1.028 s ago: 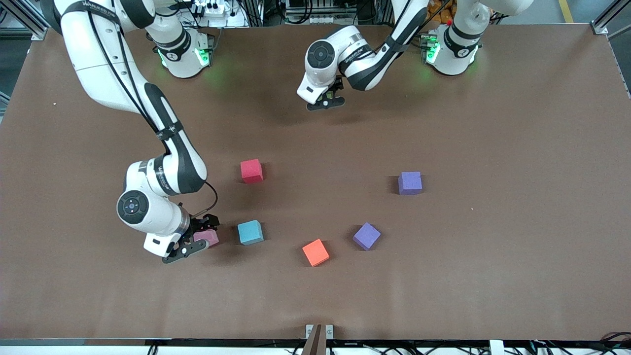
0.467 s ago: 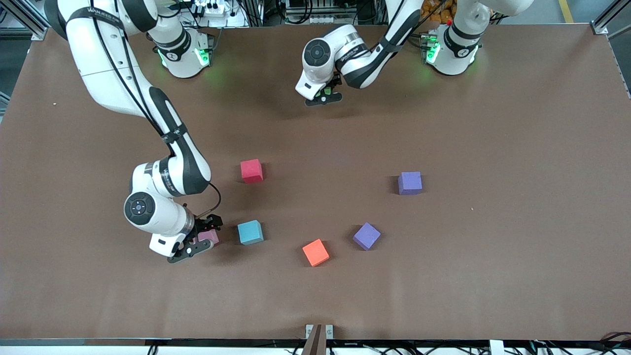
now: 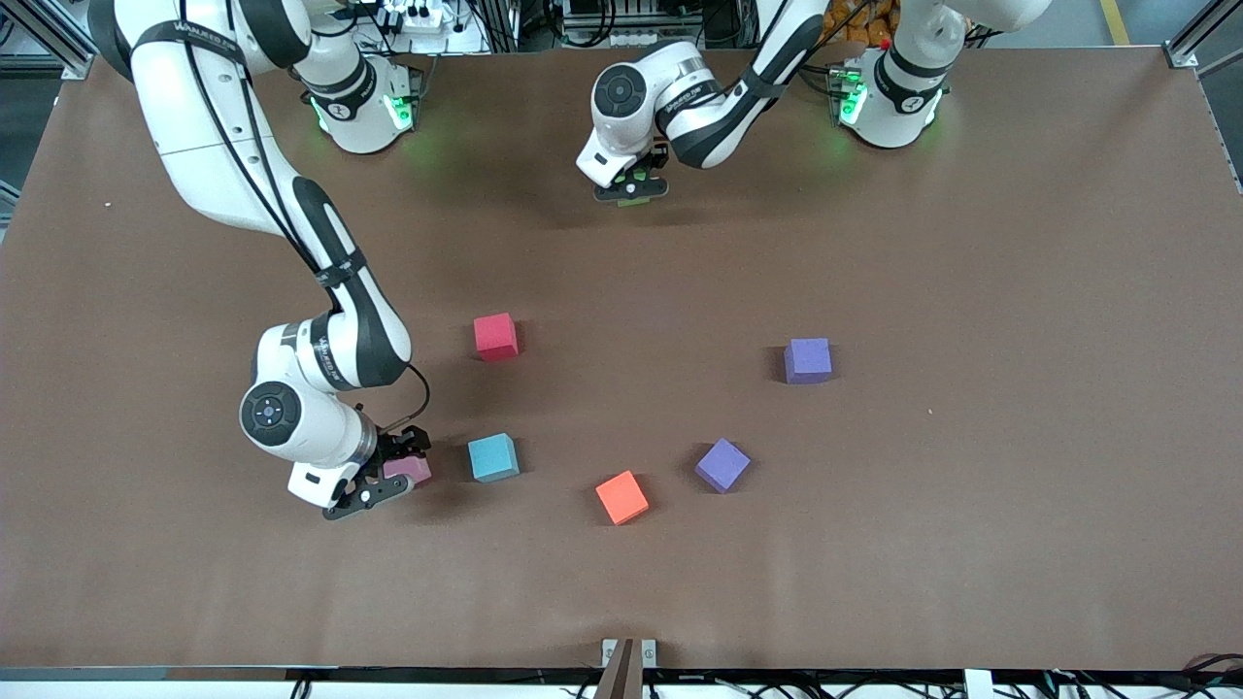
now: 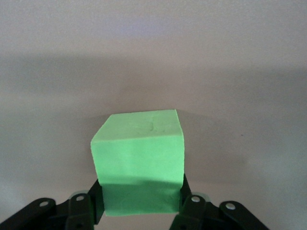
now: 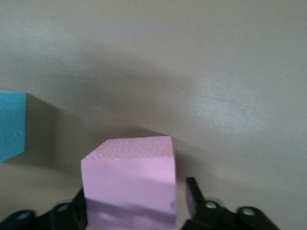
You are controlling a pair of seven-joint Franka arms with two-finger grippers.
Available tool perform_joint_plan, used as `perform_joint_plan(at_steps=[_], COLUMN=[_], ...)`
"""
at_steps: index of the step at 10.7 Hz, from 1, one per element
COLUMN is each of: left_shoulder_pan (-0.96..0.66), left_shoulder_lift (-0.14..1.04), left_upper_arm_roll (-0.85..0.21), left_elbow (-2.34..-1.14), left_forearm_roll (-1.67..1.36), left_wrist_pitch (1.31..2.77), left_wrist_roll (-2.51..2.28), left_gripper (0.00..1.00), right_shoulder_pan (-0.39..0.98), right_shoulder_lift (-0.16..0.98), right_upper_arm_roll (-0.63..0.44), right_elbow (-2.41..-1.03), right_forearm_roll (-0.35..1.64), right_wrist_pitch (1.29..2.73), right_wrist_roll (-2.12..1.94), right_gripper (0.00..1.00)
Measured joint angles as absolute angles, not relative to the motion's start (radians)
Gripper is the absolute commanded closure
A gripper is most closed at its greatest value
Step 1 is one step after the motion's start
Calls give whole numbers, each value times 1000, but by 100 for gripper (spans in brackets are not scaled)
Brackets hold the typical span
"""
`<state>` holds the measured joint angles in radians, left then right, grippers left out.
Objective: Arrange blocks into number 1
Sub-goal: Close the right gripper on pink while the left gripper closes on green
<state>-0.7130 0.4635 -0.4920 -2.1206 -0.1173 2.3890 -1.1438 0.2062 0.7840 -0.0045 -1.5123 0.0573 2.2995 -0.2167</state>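
Note:
My left gripper [image 3: 631,190] hangs low over the table near the robots' bases, shut on a green block [image 3: 637,200]. In the left wrist view the green block [image 4: 139,153] fills the gap of the left gripper [image 4: 139,206], with both fingers against its sides. My right gripper [image 3: 388,473] is down at the table, open around a pink block [image 3: 410,470]. In the right wrist view the pink block [image 5: 129,182] touches one finger of the right gripper [image 5: 136,196], and a narrow gap shows at the other finger [image 5: 193,194]. A light blue block [image 3: 493,457] lies just beside the pink one.
A red block [image 3: 495,336] lies farther from the front camera than the light blue block [image 5: 12,124]. An orange block [image 3: 621,497] and a purple block [image 3: 722,465] sit mid-table. A second purple block [image 3: 808,360] lies toward the left arm's end.
The left gripper has moved a little toward the robots' bases and shut on the green block. The right gripper has shifted slightly around the pink block, which stays in about the same place.

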Motion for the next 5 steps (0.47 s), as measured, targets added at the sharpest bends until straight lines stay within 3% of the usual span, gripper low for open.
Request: perform_joint_plan(at_steps=[5], left_shoulder_pan=[-705], left_shoulder_lift=[463], left_upper_arm_roll=[-491], left_elbow=[-2119], left_forearm_roll=[-78], left_wrist_pitch=[2399], left_wrist_roll=[-1060], left_gripper=[40], right_shoulder_pan=[206], right_shoulder_lift=[791], right_upper_arm_roll=[-6], right_elbow=[-1510], right_forearm_roll=[70], right_wrist_pitch=[2302], right_wrist_roll=[-213], right_gripper=[49])
